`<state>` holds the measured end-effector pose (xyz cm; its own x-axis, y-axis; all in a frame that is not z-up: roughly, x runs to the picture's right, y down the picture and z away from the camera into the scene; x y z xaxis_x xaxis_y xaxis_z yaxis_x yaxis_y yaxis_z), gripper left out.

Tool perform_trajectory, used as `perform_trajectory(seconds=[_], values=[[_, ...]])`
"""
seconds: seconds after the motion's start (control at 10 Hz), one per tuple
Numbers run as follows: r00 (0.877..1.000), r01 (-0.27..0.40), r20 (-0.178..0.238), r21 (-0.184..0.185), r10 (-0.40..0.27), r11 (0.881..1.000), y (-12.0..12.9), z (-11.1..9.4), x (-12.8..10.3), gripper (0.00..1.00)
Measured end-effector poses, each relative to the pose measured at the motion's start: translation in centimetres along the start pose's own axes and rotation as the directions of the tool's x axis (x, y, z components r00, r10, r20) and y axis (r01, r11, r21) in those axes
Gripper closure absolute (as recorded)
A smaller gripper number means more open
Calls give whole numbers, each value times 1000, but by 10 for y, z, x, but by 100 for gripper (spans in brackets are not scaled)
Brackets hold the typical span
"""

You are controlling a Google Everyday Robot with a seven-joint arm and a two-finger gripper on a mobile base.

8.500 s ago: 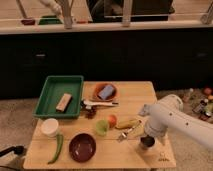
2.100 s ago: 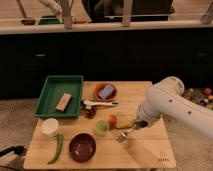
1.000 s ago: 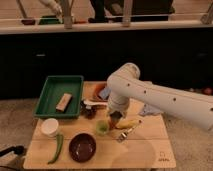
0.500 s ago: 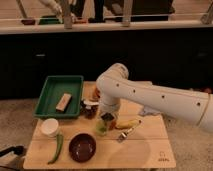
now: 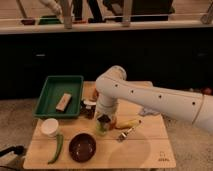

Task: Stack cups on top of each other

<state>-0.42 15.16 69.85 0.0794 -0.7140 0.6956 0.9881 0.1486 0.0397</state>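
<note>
Wooden table (image 5: 150, 152) carries green tray (image 5: 50, 105), dark red bowl (image 5: 82, 147), white container (image 5: 50, 127).

The small light-green plastic cup (image 5: 101, 129) stands upright on the wooden table, near its middle, just right of the dark red bowl, and is partly hidden by the gripper (image 5: 103, 121), which hangs shut directly over its mouth. The small dark shiny metal tumbler (image 5: 89, 108) is held by the gripper at the green cup's mouth. The two cups are one above the other.
</note>
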Motion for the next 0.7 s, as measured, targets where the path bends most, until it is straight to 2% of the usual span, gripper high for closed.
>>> perform_trajectory(seconds=[0.7], values=[[999, -28, 28, 19, 27, 999, 4, 17, 3, 99]])
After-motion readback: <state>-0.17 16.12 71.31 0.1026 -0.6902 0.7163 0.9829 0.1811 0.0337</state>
